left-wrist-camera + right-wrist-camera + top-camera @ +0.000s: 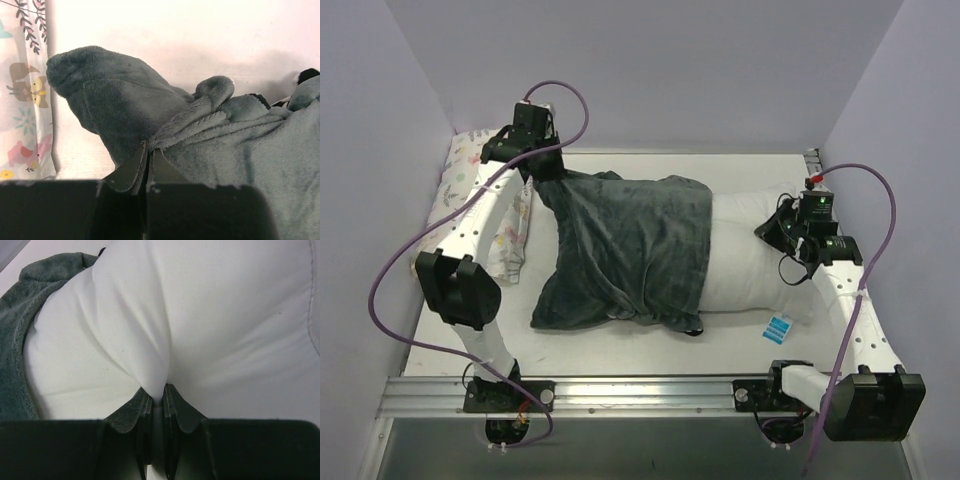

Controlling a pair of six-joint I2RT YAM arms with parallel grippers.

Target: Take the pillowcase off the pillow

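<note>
The dark grey-teal plush pillowcase (625, 250) lies across the table's middle and covers the left part of the white pillow (750, 265), whose right half sticks out bare, with a blue tag (778, 326) at its near right corner. My left gripper (548, 168) is shut on the pillowcase's far left corner (150, 145). My right gripper (782, 232) is shut on a fold of the pillow's white cloth (157, 390) at its right end. The pillowcase's edge shows at the left in the right wrist view (20, 340).
A small pastel animal-print pillow (470, 190) lies along the left wall, partly under my left arm; it also shows in the left wrist view (22, 100). Purple walls close in the table on three sides. A metal rail (640, 395) runs along the near edge.
</note>
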